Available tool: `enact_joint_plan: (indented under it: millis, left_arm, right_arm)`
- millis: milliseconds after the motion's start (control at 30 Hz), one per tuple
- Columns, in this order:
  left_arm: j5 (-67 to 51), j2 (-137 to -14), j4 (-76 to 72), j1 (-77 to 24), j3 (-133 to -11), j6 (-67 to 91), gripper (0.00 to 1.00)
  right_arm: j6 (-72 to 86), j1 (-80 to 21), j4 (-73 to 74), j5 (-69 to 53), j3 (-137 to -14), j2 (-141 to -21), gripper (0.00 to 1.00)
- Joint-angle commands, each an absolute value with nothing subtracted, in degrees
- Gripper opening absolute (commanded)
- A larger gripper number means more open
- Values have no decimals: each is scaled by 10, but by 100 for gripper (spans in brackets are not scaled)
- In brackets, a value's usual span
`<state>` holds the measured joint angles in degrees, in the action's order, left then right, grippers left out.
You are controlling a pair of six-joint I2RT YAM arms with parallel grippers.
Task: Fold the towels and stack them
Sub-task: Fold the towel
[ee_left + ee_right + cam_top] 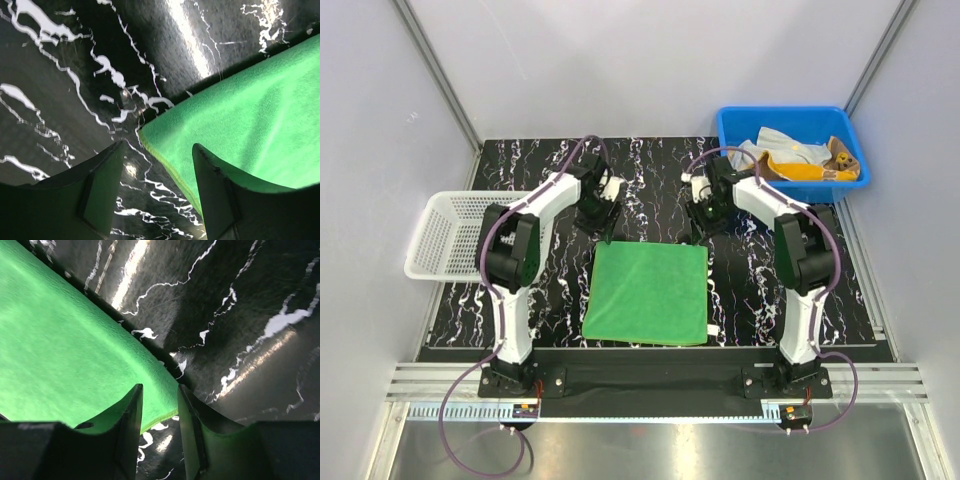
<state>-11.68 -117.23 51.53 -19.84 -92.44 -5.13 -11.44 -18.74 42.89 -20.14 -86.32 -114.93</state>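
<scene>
Green towel [647, 292] lies spread flat and unfolded on the table [650, 190] between the arms, while the other towels [800, 158] sit heaped in the bin [790, 118] at far right. Nothing is folded or stacked, so I judge the task barely begun. It is close to square with no clear long axis, its edges roughly parallel to the table's. The left gripper [159, 147] hangs over its far left corner with jaws wide apart, the right gripper [158, 387] over the far right corner with a narrower gap — neither holds anything.

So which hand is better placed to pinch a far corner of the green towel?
Right, probably: the right hand has the green towel corner between its fingers; the left hand sits just short of its corner.
</scene>
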Motion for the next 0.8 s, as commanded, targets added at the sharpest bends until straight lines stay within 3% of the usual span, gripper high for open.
enact_joint_plan:
  millis: [0,333,500,600,667,767]
  left_arm:
    - [-146,-1193,515,-198,-957,-83,61]
    - [-119,-1212,509,-197,-948,-97,56]
    - [-128,-1227,515,-197,-957,-101,45]
    - [-131,-1233,516,-197,-962,-104,31]
    - [-135,-1232,514,-196,-962,-105,10]
    - [-134,-1233,519,-195,-969,-108,0]
  right_arm:
    - [-168,-182,466,-238,-899,-1175,41]
    - [-202,-167,481,-232,-892,-1194,42]
    - [-209,-165,479,-256,-896,-1191,41]
    - [-213,-165,478,-250,-896,-1198,35]
    - [-214,-164,476,-254,-898,-1203,27]
    - [-219,-164,479,-243,-900,-1209,16]
